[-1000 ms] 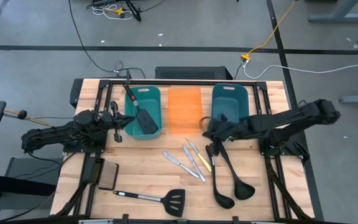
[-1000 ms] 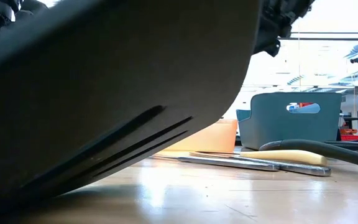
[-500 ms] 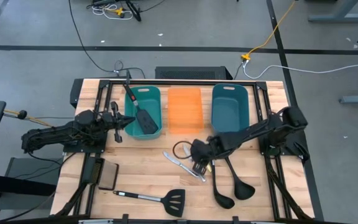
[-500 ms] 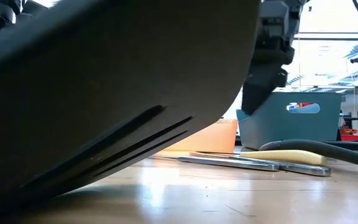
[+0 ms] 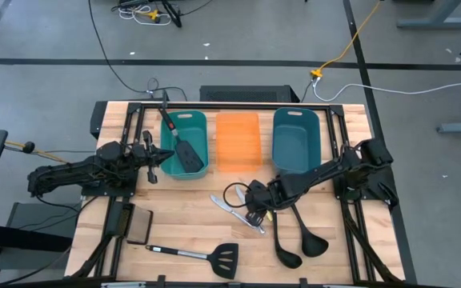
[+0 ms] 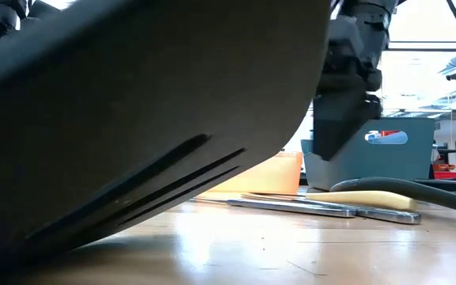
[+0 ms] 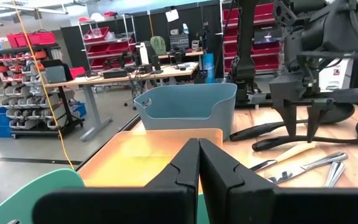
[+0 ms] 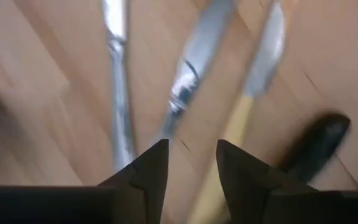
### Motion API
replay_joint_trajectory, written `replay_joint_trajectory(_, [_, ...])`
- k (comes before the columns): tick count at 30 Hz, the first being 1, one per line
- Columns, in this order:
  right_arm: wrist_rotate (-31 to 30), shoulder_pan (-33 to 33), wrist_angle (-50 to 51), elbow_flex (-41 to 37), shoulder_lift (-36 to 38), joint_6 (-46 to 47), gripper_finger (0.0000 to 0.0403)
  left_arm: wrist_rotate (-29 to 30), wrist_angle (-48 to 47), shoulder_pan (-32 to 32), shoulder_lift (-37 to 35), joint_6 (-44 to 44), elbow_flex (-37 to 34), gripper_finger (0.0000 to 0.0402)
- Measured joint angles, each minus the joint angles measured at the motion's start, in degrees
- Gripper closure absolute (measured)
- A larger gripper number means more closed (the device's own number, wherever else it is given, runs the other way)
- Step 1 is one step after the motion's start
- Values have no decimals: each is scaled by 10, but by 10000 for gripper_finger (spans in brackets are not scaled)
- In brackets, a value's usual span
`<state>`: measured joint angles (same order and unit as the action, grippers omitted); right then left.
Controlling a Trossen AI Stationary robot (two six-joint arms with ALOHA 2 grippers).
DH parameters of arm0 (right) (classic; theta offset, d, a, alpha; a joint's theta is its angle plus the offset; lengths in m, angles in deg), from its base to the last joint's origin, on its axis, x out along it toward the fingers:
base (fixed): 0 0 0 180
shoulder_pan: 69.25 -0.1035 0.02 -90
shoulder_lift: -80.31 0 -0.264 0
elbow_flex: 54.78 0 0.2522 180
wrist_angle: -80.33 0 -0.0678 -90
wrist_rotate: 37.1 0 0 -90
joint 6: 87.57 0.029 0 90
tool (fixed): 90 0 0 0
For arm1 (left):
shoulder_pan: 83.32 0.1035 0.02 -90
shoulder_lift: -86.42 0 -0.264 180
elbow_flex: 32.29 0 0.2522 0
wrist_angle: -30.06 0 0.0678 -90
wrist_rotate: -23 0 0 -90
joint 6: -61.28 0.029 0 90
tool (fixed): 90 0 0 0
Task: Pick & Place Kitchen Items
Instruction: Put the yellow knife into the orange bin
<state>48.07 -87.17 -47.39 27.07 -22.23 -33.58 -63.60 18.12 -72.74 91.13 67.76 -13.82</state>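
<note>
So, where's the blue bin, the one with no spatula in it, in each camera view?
High view: the blue bin is at the back, rightmost in its row.
Low view: right of centre, in the background.
Left wrist view: centre, just beyond the orange bin.
Right wrist view: not in it.
Shared landmark: the orange bin, directly beside it in all three views that show it.
</note>
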Motion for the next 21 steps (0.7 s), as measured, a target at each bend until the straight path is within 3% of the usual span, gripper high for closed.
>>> replay_joint_trajectory(21, [3, -18, -24, -33, 0, 23, 273, 0, 0, 0, 0, 4, 0, 384])
